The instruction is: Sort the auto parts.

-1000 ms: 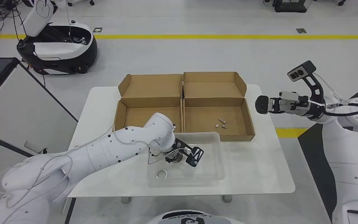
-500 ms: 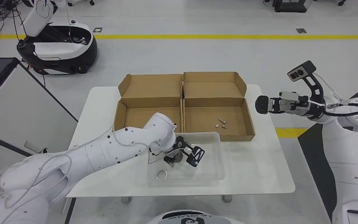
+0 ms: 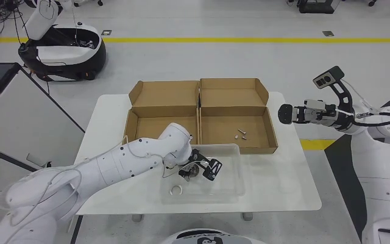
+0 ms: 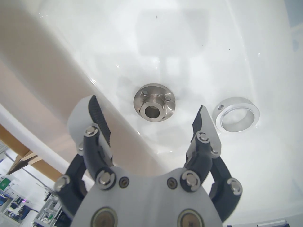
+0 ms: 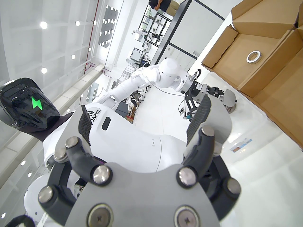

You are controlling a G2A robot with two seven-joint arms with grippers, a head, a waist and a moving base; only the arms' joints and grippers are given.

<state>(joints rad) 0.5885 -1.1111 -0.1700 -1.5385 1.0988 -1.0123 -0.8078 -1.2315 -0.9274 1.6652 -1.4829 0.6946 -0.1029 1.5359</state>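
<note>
a: how far along is the sort?

b: partway, i'd judge. a boxed ring (image 5: 253, 56) lies in the left box (image 3: 152, 128), and small bolts (image 3: 242, 132) lie in the right box (image 3: 219, 131).

a: what's left?

b: the bin (image 3: 228, 183) holds a flange (image 4: 154, 105) and a loose ring (image 4: 235, 114). they sit near each other but apart, both flat on its floor.

a: and the arms?

b: the left gripper (image 4: 147, 106) is down in the bin. its fingers are spread, with the flange just ahead between the tips, and it grips nothing. the right gripper (image 5: 144, 106) hangs beyond the table's (image 3: 286, 177) right edge, fingers apart, empty.

a: so the flange looks like the next pick?

b: likely. which box it belongs in, i can't tell.
</note>
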